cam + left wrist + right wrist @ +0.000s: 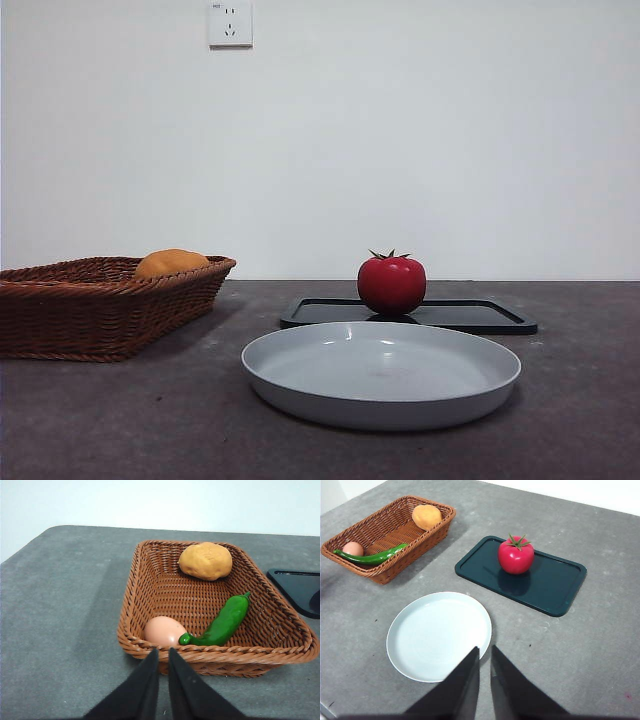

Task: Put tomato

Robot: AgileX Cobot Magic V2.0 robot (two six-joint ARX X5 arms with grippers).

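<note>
I see open air above the tomato (391, 284) on the black tray (470, 316); the plate (380, 375) sits low in front.

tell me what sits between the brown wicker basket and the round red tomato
Only bare grey table and the dark tray's rim separate the brown wicker basket from the round red tomato, seen in the right wrist view.

The tomato (516, 556) is glossy red with a green spiky calyx and sits on a dark, near-black tray (555, 587), while the plate (439, 635) is plain pale grey-white. The brown woven basket (150, 580) holds an orange-yellow fruit (205, 560), a green pepper (223, 621) and a pinkish-tan egg (165, 631). The tabletop (590, 645) is mottled grey.
</note>
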